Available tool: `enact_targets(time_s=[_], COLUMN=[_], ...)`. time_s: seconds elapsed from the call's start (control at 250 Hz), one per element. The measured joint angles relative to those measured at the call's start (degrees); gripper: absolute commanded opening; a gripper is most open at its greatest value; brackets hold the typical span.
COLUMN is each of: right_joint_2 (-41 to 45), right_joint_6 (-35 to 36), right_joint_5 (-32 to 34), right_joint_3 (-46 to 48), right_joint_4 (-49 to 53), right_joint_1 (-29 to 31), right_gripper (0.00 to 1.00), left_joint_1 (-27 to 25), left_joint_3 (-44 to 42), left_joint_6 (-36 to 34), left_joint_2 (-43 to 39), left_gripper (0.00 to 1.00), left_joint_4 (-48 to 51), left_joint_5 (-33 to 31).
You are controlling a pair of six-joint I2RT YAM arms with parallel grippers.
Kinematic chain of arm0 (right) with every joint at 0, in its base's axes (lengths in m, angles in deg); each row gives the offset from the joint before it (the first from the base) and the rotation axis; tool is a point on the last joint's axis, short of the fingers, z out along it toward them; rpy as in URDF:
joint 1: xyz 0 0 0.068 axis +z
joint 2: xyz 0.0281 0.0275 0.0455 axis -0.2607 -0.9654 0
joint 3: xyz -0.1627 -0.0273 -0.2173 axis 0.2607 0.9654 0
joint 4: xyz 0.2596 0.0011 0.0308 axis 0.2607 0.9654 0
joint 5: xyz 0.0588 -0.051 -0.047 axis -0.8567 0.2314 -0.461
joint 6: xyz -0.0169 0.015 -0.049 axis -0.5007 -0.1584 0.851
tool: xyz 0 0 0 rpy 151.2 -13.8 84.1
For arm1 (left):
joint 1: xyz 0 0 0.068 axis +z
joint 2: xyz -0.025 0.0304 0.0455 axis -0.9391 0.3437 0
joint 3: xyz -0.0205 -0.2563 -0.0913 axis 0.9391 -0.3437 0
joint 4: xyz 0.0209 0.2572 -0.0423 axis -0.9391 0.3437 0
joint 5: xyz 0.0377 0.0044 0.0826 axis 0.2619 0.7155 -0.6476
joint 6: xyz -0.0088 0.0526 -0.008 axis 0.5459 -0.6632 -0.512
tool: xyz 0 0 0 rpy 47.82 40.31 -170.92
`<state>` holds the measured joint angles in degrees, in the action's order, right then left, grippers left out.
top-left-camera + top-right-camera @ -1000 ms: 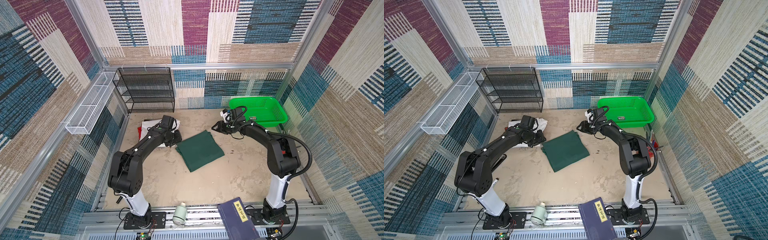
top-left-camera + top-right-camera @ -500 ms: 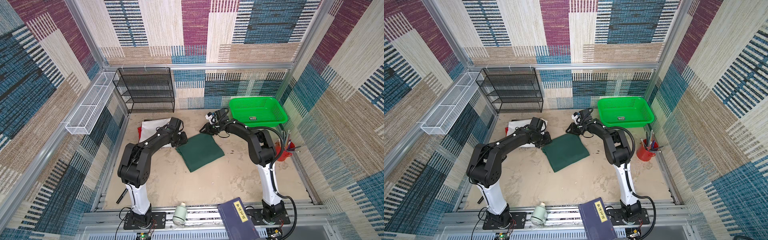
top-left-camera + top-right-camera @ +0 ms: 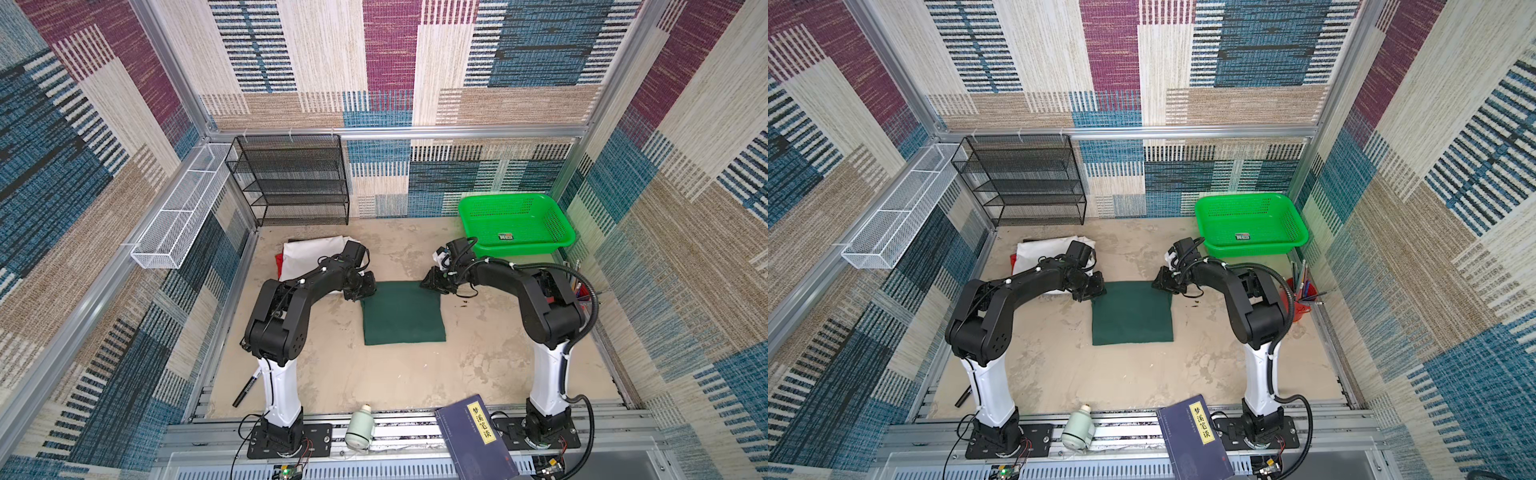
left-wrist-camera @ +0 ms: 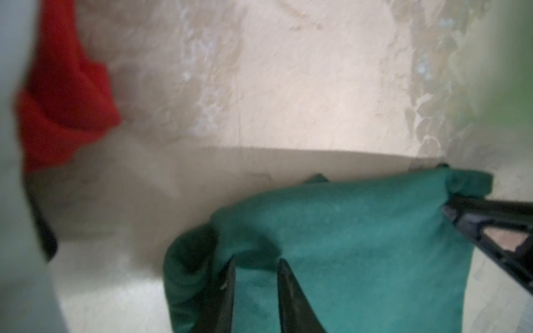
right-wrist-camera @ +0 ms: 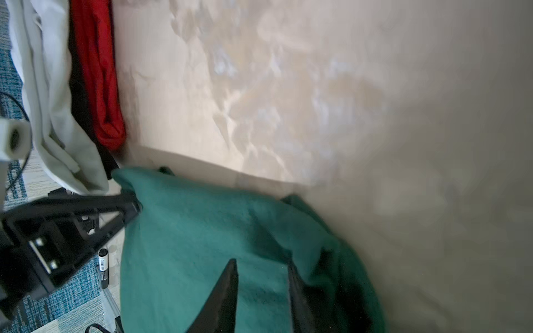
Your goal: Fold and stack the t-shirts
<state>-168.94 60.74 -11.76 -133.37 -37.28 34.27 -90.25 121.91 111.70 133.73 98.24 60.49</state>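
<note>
The dark green t-shirt (image 3: 402, 312) (image 3: 1133, 312) lies folded into a rectangle mid-table. My left gripper (image 3: 365, 289) (image 4: 256, 262) is shut on its far left corner, with cloth bunched between the fingers. My right gripper (image 3: 433, 283) (image 5: 262, 263) is shut on the far right corner. That far edge is raised a little off the table. A folded white t-shirt (image 3: 307, 257) (image 5: 52, 86) lies on a red t-shirt (image 3: 279, 262) (image 4: 66, 109) at the back left, just beyond my left gripper.
A bright green basket (image 3: 515, 226) stands at the back right. A black wire rack (image 3: 291, 178) stands at the back and a white wire basket (image 3: 183, 216) hangs on the left wall. A red pen cup (image 3: 1298, 303) is at the right, and a marker (image 3: 247, 390), a bottle (image 3: 360, 428) and a book (image 3: 478, 440) lie at the front.
Both grippers came in onto the green shirt's far corners and closed on them. The shirt, which lay askew, now sits square to the table.
</note>
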Motion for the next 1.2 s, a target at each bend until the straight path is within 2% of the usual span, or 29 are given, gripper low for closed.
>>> enact_targets(time_s=[0.068,0.176,0.336,0.448,0.548,0.708,0.828,1.024,1.2], right_joint_2=[2.9,5.8,11.5,10.4,7.6,3.9,1.5,-3.5,-1.5], right_joint_6=[-0.8,-1.0,-2.3,-3.4,-4.6,-6.3,-6.3,-3.7,-1.5], right_joint_5=[1.0,4.5,5.7,5.2,4.2,4.2,3.8,3.5,6.8], right_joint_3=[3.1,2.5,1.6,1.6,1.7,2.3,1.9,-5.2,-8.2], right_joint_4=[0.4,2.4,1.4,0.8,0.0,-0.9,-2.1,-2.3,1.1], right_joint_1=[0.0,0.1,0.1,0.1,0.4,0.8,0.6,0.2,0.1], right_gripper=[0.36,0.38,0.38,0.38,0.37,0.37,0.37,0.37,0.37], left_joint_1=[0.1,0.1,-0.2,-0.5,-0.7,-0.4,0.2,1.4,1.9], left_joint_3=[1.9,2.3,-2.3,-3.7,0.0,6.7,6.9,0.7,-0.7], left_joint_6=[-2.0,-3.7,-3.6,-1.8,-1.0,-1.0,-1.0,-1.0,-3.0], left_joint_2=[0.4,-2.2,-8.1,-6.8,-2.1,5.3,7.0,3.4,-1.5], left_gripper=[0.26,0.26,0.25,0.24,0.24,0.24,0.23,0.23,0.23], left_joint_4=[0.6,1.9,-0.5,-2.8,-4.5,-5.2,-4.3,-5.4,-4.8], left_joint_5=[0.2,1.1,6.3,9.9,11.8,11.6,11.0,8.0,4.4])
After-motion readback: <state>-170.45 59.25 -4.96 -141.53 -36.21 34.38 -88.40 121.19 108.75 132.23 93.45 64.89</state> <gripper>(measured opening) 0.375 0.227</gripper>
